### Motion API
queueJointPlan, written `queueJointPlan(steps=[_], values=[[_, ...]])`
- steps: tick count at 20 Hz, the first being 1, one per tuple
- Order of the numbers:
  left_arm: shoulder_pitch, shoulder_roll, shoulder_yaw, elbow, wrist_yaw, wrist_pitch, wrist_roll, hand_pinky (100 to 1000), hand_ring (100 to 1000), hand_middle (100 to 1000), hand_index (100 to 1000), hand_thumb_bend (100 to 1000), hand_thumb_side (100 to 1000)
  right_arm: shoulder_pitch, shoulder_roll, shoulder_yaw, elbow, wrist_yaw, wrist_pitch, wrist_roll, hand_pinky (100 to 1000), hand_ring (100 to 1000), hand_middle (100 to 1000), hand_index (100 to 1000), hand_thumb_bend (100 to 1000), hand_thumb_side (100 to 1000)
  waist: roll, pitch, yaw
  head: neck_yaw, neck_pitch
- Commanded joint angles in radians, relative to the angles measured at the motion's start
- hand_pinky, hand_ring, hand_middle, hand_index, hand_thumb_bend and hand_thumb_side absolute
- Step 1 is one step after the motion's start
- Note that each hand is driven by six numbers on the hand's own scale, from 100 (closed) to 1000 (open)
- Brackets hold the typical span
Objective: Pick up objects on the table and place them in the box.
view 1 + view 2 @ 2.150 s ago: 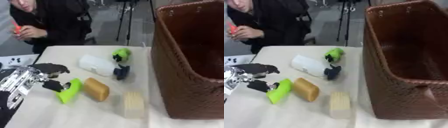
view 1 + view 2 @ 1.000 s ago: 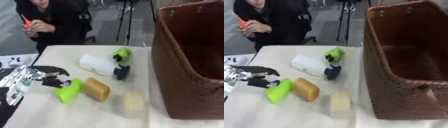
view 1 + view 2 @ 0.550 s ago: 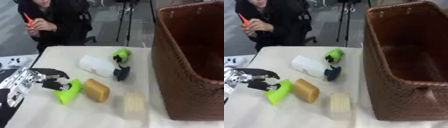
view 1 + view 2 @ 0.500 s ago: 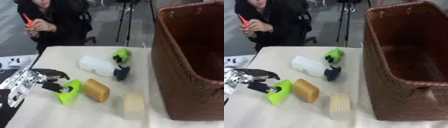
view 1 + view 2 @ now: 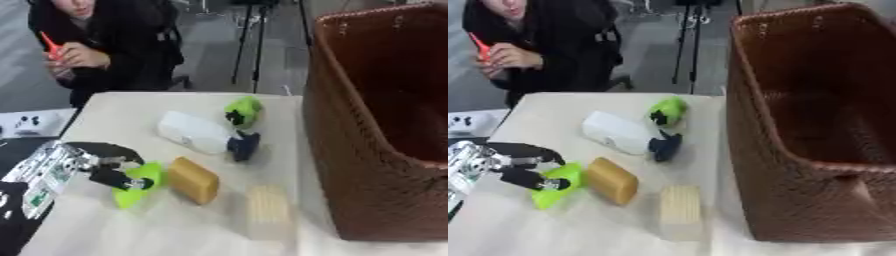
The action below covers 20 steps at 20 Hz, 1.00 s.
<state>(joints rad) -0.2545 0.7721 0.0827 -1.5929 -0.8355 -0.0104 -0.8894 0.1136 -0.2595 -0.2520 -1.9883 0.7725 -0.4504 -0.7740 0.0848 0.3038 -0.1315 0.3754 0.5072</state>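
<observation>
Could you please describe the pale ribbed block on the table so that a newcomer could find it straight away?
Start at the big brown woven box on the right. Beside its near left corner lies the pale ribbed block, nearest the table's front edge. Unlike the smooth tan block to its left, it is cream-coloured with grooves.

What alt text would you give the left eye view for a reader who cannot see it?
The robot's left hand reaches over a bright green object on a beige table, beside a tan block, a white bottle and a tall brown woven basket.
</observation>
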Motion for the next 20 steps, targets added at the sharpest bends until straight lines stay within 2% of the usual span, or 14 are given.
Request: queueJointPlan(steps=[1, 14, 16, 20], values=[[-0.011, 0.020, 0.001, -0.006, -0.021, 0.004, 0.010, 1000, 1000, 1000, 1000, 447, 1000, -0.004, -0.009, -0.004, -0.012, -0.007, -0.134, -0.133, 804, 755, 741, 618, 100, 850, -0.003, -0.012, 0.001, 0.000, -0.014], [-0.010, 0.009, -0.022, -0.004, -0.144, 0.014, 0.034, 1000, 1000, 1000, 1000, 489, 1000, -0.007, -0.008, -0.004, -0.012, -0.017, -0.146, -0.133, 804, 752, 739, 616, 100, 858, -0.004, -0.008, -0.001, 0.001, -0.015], [-0.010, 0.009, -0.027, -0.002, -0.155, 0.009, 0.029, 1000, 1000, 1000, 1000, 510, 918, -0.009, -0.009, -0.003, -0.012, -0.020, -0.150, -0.133, 804, 751, 738, 614, 100, 870, -0.005, -0.007, 0.000, 0.001, -0.016], [-0.015, 0.009, -0.032, 0.002, -0.168, -0.001, 0.019, 1000, 1000, 1000, 1000, 509, 909, -0.011, -0.010, -0.003, -0.012, -0.030, -0.159, -0.133, 804, 750, 738, 614, 100, 871, -0.004, -0.005, -0.001, 0.002, -0.016]])
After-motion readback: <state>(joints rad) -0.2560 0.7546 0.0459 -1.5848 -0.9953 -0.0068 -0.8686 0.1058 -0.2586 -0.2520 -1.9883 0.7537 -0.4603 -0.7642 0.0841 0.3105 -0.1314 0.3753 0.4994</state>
